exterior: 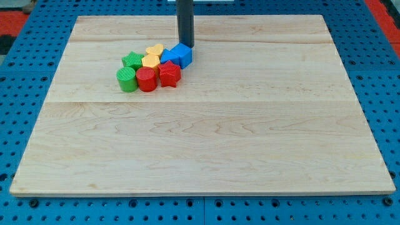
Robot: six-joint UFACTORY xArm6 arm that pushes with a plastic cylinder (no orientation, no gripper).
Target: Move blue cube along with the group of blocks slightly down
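Observation:
The blue cube (182, 54) sits at the upper right of a tight cluster of blocks in the board's upper left part. My tip (186, 47) stands just above the blue cube, touching or nearly touching its top edge. A second blue block (167, 58) lies at its left. A red star (169, 74) sits below it. A red cylinder (147, 79) and a green cylinder (127, 79) form the lower row. A green star-like block (132, 60), a yellow block (150, 61) and a yellow heart (155, 49) fill the upper left.
The wooden board (206, 144) lies on a blue perforated table (19, 81). The rod (185, 22) comes down from the view's top edge.

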